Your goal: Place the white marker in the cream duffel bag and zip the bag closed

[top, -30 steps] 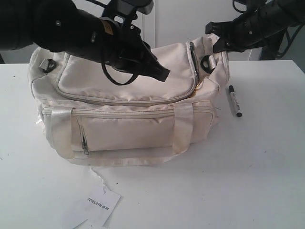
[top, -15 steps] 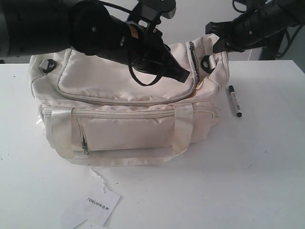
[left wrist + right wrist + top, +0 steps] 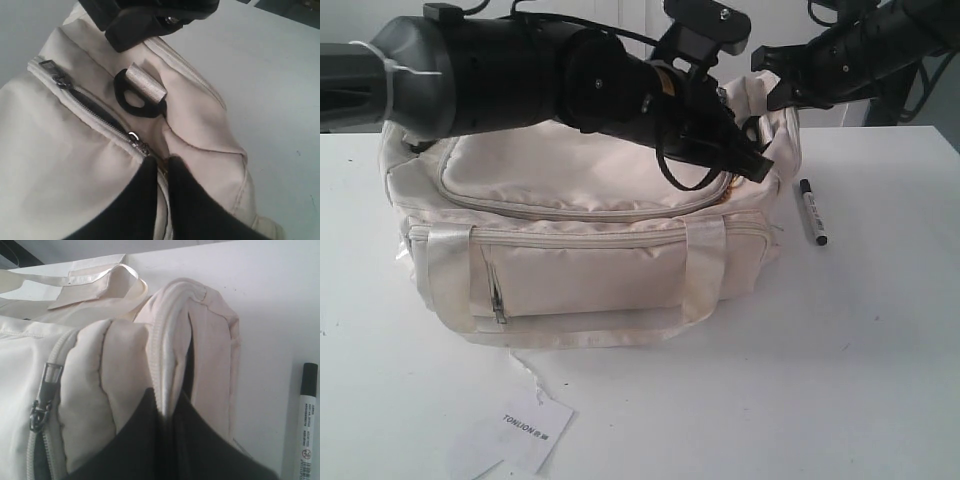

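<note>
Plainly, white worktop (image 3: 880, 350) carried everything. Cream duffel bag (image 3: 580, 270) sat mid-worktop, top zip gaping near right end. Left pincer (image 3: 162, 162) hung over that end of bag top, black fingers nearly together astride zip line, tips just beside slider (image 3: 142, 146); couldn't tell whether anything was gripped. Right pincer (image 3: 167, 412) was pressed together on raised fold of fabric at bag's right end. Paper tag (image 3: 532, 430) lay off bag's pocket side, apart from it. White marker (image 3: 811, 212) lay on worktop near bag's right end, outside it, untouched.
</note>
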### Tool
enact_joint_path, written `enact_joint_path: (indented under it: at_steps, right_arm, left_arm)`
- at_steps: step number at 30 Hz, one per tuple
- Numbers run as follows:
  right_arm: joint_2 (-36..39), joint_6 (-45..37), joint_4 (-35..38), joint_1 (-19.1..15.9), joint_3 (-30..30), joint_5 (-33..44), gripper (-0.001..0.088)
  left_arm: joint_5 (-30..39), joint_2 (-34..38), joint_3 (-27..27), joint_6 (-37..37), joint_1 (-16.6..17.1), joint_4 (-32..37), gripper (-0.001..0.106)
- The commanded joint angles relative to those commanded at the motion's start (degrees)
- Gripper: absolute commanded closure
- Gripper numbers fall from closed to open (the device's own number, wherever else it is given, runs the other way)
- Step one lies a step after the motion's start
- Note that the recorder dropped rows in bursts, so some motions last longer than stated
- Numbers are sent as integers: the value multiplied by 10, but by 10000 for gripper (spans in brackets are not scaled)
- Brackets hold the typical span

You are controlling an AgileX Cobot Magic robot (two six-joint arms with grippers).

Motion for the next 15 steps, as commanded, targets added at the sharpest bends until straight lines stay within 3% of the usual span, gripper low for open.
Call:
enact_joint_path:
  at_steps: [3,15]
  right_arm:
    - [0,0,0,0,0,0,868]
    - [0,0,0,0,0,-1,868]
  left_arm:
    - [-18,1,0,0,0,0,623]
    - [-44,39,-9,-26,-21,0,625]
